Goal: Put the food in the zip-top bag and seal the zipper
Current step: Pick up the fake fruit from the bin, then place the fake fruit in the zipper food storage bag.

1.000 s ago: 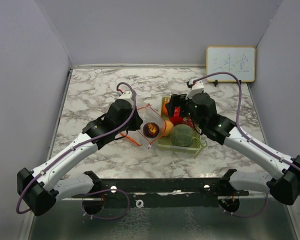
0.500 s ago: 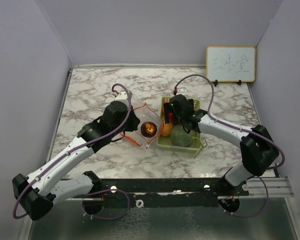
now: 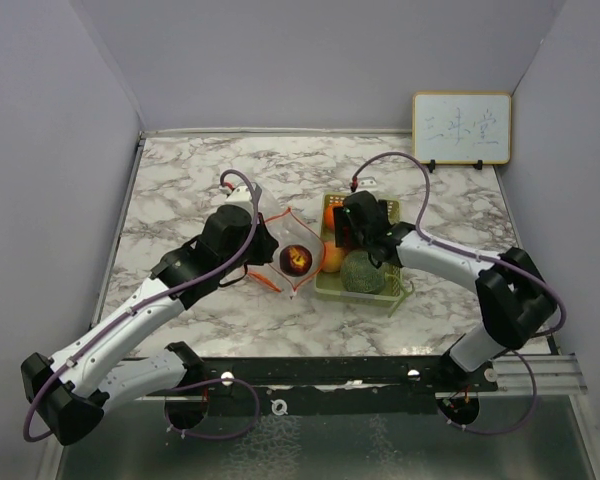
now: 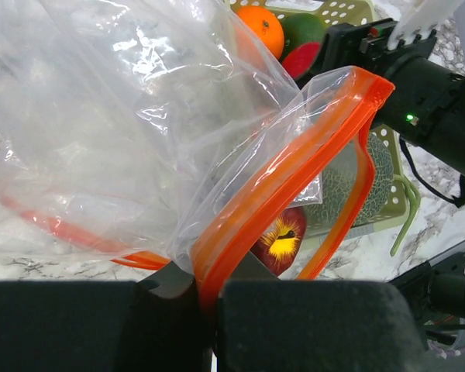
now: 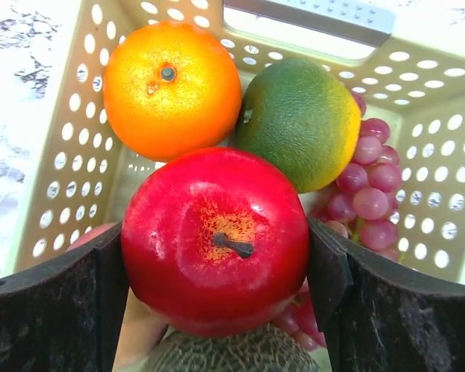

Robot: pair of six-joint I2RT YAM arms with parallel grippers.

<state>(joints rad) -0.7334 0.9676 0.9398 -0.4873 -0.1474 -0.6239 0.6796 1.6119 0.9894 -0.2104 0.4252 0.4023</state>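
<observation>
We see a marbled table (image 3: 180, 190), grey walls (image 3: 310, 60); our left gripper (image 4: 205, 291) pinches the one zip-top bag (image 4: 124, 132); our right gripper (image 5: 217, 267) clamps one red apple (image 5: 205, 205); just beyond it one orange (image 5: 170, 89), one green fruit (image 5: 302, 124), perhaps citrus.

Plain lilac-grey walls (image 3: 70, 150) enclose a grey-veined white marble counter (image 3: 180, 190); a small whiteboard (image 3: 461, 127) leans at upper right.

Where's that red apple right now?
In the right wrist view, the red apple sits between the right gripper's fingers over the tray, beside the orange and green fruit.
</observation>
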